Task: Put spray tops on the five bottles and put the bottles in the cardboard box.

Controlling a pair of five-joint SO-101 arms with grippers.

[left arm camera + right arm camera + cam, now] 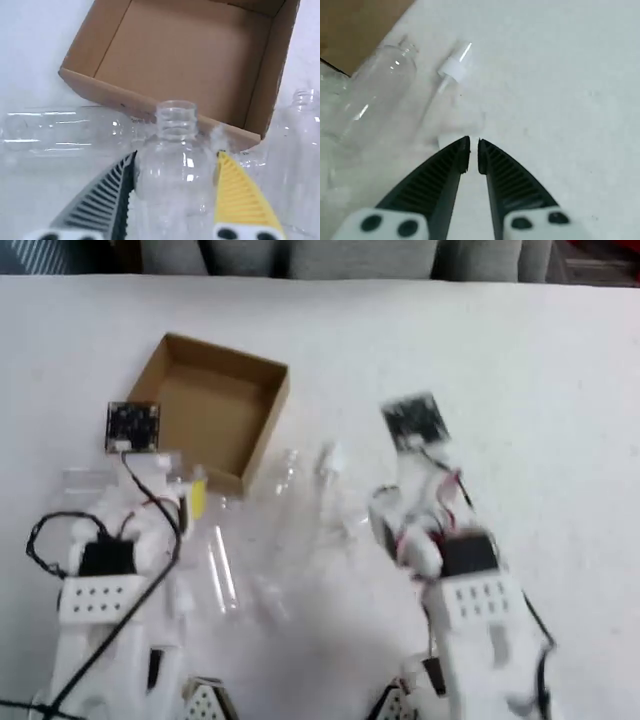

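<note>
Bottle, clear and uncapped, is clamped between the grey and yellow fingers of the left gripper, its neck pointed toward the cardboard box. A second bottle is seen lying on its side just beside the box's near wall. Right gripper is noted with fingers drawn nearly together, a thin gap left, tips low over the white table. A spray top is seen lying just beyond, beside a third bottle. In the high view the box is placed upper left of frame; loose bottles are scattered near centre.
</note>
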